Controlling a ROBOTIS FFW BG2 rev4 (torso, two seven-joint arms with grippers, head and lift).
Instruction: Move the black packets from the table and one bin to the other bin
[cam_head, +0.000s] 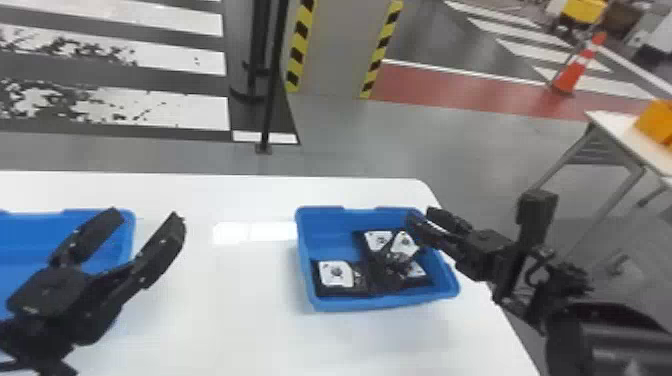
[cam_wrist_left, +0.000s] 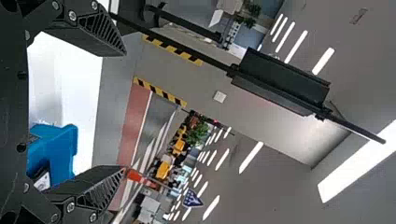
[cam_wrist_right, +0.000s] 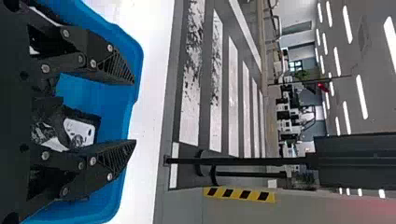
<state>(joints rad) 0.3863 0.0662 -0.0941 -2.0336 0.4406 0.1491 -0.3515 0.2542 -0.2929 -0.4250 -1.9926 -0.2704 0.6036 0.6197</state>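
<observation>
Several black packets (cam_head: 335, 275) with white labels lie in the right blue bin (cam_head: 377, 301), some overlapping. My right gripper (cam_head: 425, 225) is over that bin's right side, its fingers apart; in the right wrist view the right gripper (cam_wrist_right: 133, 112) stands open above a packet (cam_wrist_right: 81, 130) and the bin (cam_wrist_right: 112, 100). My left gripper (cam_head: 147, 215) is open with nothing between its fingers, above the table beside the left blue bin (cam_head: 127, 235), partly covering it. In the left wrist view, the left gripper (cam_wrist_left: 123, 112) has its fingers wide apart, with the right bin (cam_wrist_left: 56, 144) beyond.
Both bins rest on a white table (cam_head: 240, 300), with a stretch of tabletop between them. A black pole (cam_head: 272, 80) and a striped pillar (cam_head: 332, 50) stand behind it. At the far right are a side table (cam_head: 620, 132) and a traffic cone (cam_head: 575, 67).
</observation>
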